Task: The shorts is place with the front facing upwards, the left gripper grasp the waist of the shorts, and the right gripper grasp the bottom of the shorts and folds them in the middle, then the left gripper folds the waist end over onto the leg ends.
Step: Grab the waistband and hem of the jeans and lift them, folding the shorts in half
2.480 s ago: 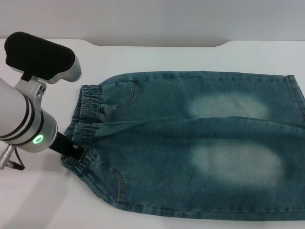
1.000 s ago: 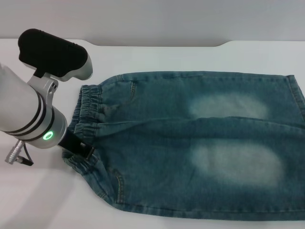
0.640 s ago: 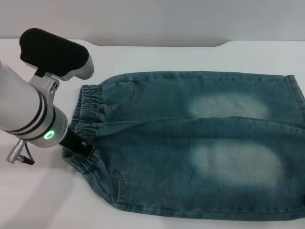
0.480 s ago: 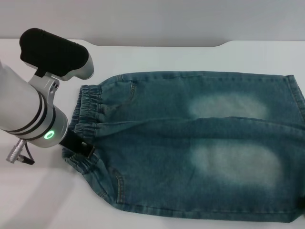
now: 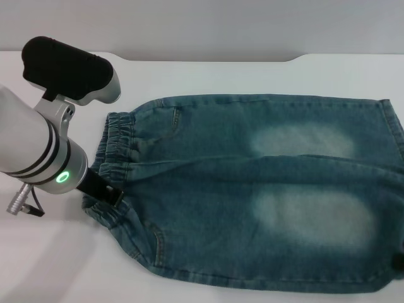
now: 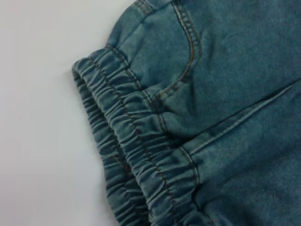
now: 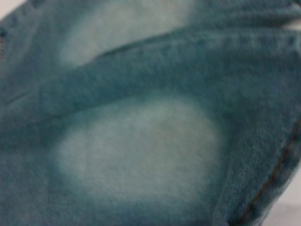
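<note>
**A:** Head view first: the shorts (image 5: 252,189) lie flat, front up, on the white surface (image 5: 208,76), waist (image 5: 113,164) at 9 o'clock and leg ends (image 5: 392,189) at 3. The left claw (image 5: 104,194) is down at the waistband's near corner, poking out from under the fat white arm. Can't tell whether it's actually pinching the fabric or just sitting on it, since the arm hides the tips. Of the right claw (image 5: 399,262) there's only a dark sliver at the edge, around 4 o'clock by the near hem; can't tell its state either.

**B:** Left wrist view helps?

**A:** No fingers in it at all. Just the puckered elastic band (image 6: 136,146), a pocket seam with tan stitching, and bare surface beside it.

**B:** And the right wrist one?

**A:** All denim, a pale faded patch (image 7: 136,150) and a stitched hem (image 7: 277,174) off to one side. So that arm is down at the leg end.

**B:** How would it handle, you reckon?

**A:** Denim's soft but heavyish, so it'll drape and drag rather than slide. I'd pinch the bunched elastic, which gives thick layers to bite, and the doubled hem at the other end.
</note>
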Action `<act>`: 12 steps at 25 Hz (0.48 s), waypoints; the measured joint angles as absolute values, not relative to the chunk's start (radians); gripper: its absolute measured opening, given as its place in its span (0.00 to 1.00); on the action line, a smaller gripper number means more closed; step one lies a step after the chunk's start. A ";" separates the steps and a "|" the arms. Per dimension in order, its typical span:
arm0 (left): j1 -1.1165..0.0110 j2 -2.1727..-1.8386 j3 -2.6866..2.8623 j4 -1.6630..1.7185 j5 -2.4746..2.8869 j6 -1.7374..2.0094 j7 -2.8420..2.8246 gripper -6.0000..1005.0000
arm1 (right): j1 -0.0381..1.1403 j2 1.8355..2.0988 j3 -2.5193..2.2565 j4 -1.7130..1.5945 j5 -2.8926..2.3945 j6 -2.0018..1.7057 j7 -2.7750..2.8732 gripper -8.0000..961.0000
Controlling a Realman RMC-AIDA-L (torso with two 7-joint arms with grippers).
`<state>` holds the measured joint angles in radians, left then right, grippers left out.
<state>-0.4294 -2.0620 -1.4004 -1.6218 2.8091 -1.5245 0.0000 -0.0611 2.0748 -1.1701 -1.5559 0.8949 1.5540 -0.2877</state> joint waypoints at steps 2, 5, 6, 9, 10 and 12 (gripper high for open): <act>-0.424 -2.061 -1.401 -1.623 2.810 -1.518 0.000 0.04 | -0.062 2.074 -1.158 -1.574 0.920 1.556 -0.293 0.25; -0.413 -2.060 -1.403 -1.634 2.812 -1.504 0.000 0.04 | -0.062 2.074 -1.131 -1.595 0.943 1.557 -0.306 0.14; -0.411 -2.060 -1.405 -1.638 2.812 -1.502 0.000 0.04 | -0.060 2.074 -1.123 -1.599 0.950 1.557 -0.309 0.11; -0.403 -2.060 -1.417 -1.652 2.815 -1.494 0.000 0.04 | -0.057 2.074 -1.093 -1.619 0.976 1.557 -0.318 0.10; -0.400 -2.060 -1.420 -1.656 2.815 -1.489 0.000 0.04 | -0.056 2.073 -1.081 -1.629 0.985 1.558 -0.322 0.10; -0.393 -2.059 -1.432 -1.664 2.816 -1.475 0.001 0.04 | -0.054 2.073 -1.054 -1.652 1.004 1.558 -0.333 0.10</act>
<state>-0.3932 -2.0591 -1.4322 -1.6636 2.8156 -1.4751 0.0013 -0.0541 2.0727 -1.0543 -1.6520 1.0039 1.5578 -0.3327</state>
